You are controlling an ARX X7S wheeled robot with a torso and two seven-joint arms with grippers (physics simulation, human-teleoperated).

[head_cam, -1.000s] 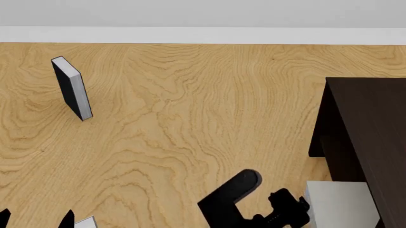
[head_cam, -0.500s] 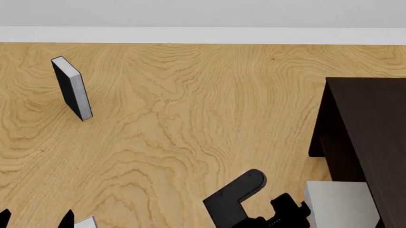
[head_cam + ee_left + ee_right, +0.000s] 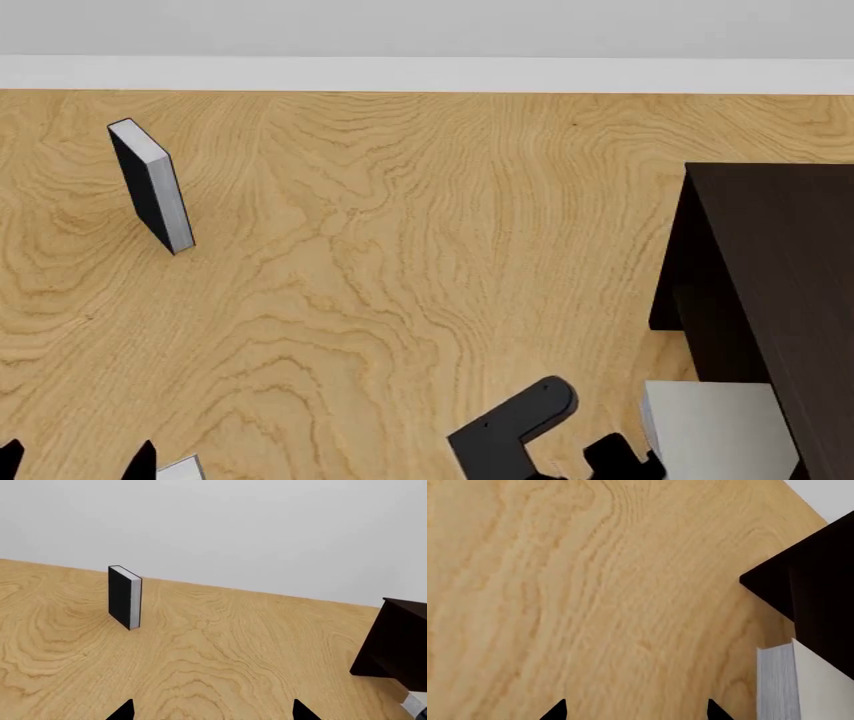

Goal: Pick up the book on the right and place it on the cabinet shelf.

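The book [image 3: 714, 430] lay just beside the dark cabinet [image 3: 781, 300], a black book [image 3: 151, 186] stood well apart across bare bench [image 3: 400, 220], and both pincers, right [image 3: 634, 712] and left [image 3: 213, 712], gaped empty.

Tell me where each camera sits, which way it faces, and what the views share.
Head view: high up, looking down at the floor, black book, cabinet, grey book; right arm shows.
Left wrist view: low, facing the wall; left pincer tips show.
Right wrist view: looking down at the floor; right pincer tips show.
All three share the cabinet and grey book.
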